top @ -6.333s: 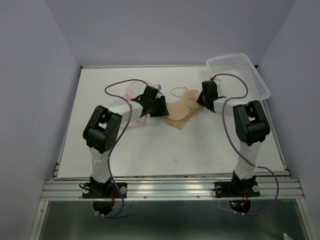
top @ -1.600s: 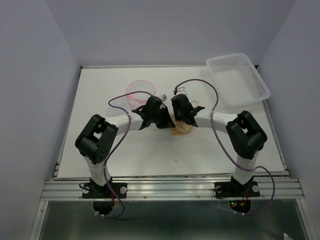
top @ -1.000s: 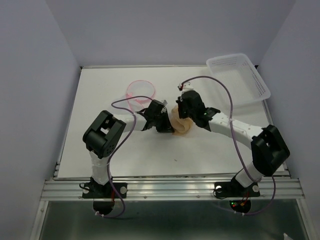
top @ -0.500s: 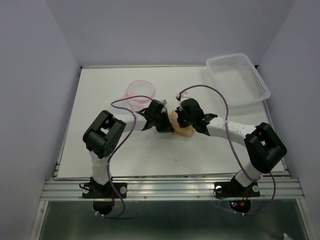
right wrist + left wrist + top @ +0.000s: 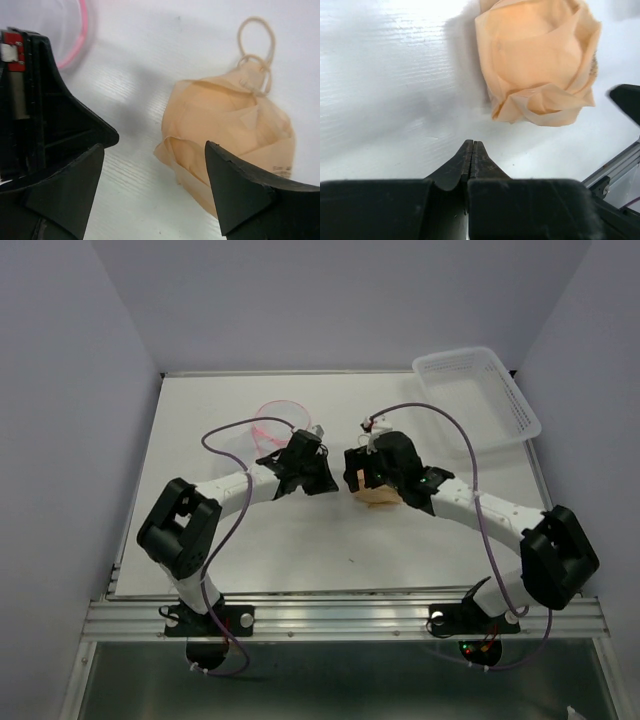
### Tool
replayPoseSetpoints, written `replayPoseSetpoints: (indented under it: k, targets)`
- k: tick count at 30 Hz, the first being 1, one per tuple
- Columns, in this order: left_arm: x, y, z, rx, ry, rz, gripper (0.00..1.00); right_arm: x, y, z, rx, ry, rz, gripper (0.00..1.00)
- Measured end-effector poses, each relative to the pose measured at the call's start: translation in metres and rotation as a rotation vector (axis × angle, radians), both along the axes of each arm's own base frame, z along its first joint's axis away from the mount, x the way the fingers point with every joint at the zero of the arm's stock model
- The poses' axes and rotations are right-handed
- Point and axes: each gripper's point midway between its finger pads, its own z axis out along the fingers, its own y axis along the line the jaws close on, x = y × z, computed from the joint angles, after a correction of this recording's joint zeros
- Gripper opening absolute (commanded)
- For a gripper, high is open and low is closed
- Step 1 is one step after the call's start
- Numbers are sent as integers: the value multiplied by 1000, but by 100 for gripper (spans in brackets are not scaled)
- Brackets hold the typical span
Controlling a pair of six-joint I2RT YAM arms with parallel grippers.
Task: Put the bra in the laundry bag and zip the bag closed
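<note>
Poised over the bundled bra (image 5: pixel 235 135) with jaws spread on the right gripper (image 5: pixel 154 150), ready to carry it to the laundry bag (image 5: pixel 268 420). Alongside, with jaws pressed together, empty, on the left gripper (image 5: pixel 471 145).

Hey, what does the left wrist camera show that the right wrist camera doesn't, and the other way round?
Only the left wrist view shows a metal rail at lower right. Only the right wrist view shows the laundry bag, just its pink rim at upper left, thin strap loops, and both jaws of the right gripper, open and holding nothing. Both show the bra, bunched into a peach mound on the white table.
</note>
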Motion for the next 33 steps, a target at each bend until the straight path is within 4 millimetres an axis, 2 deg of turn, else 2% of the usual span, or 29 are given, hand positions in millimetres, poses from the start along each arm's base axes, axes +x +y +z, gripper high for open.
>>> replayPoseSetpoints:
  k: [2, 4, 6, 9, 12, 15, 20, 22, 26, 29, 33]
  targets:
    - [3, 3, 14, 4, -33, 6, 3, 0, -4, 35, 53, -70, -20, 100]
    - [10, 2, 29, 2, -72, 9, 3, 0, -9, 59, 94, -119, -51, 100]
    - [20, -3, 43, -8, -110, 13, 3, 2, -16, 73, 117, -149, -100, 99]
    - [31, -11, 54, -21, -140, 11, 3, 8, -30, 74, 106, -167, -196, 100]
    - [44, -23, 56, -27, -150, 3, 3, 16, -49, 63, 62, -165, -325, 100]
    - [53, -41, 47, -24, -145, -24, 3, 25, -69, 47, 19, -146, -432, 100]
    - [50, -63, 32, -9, -131, -84, 6, 41, -96, 2, -66, -30, -543, 99]
    - [47, -64, 26, 8, -127, -99, 6, 45, -98, -16, -90, 21, -549, 95]
    - [50, -67, 22, 26, -132, -112, 6, 50, -89, -38, -98, 93, -529, 89]
    - [55, -73, 20, 23, -138, -129, 6, 52, -86, -45, -94, 121, -524, 86]
    - [50, -74, 16, 31, -130, -171, 7, 51, -87, -53, -83, 156, -535, 85]
